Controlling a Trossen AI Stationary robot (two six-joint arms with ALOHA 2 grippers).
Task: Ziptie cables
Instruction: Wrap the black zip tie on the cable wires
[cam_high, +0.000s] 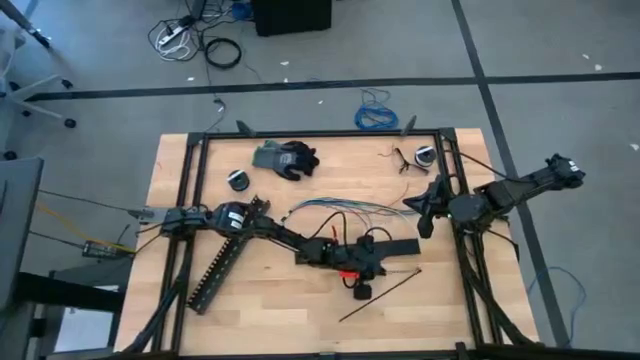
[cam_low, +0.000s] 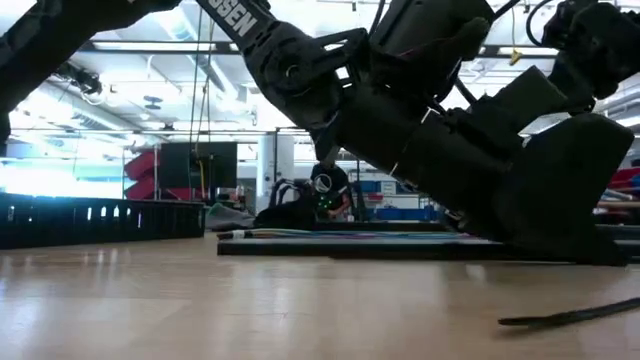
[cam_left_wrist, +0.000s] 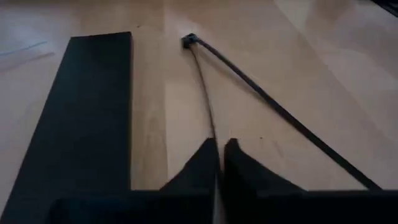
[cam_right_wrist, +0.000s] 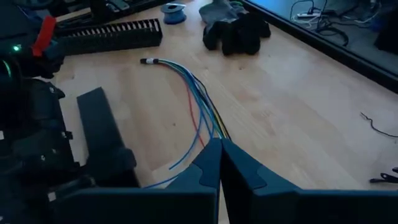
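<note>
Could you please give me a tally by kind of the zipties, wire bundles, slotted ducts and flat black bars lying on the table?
zipties: 2
cables bundle: 1
slotted duct: 1
flat black bar: 1
Total: 5

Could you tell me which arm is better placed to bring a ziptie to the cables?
Left. The left gripper is shut on a ziptie whose strip runs between its fingers, beside the black bar. The right gripper is shut above the cables, so it should probably just hold them.
</note>
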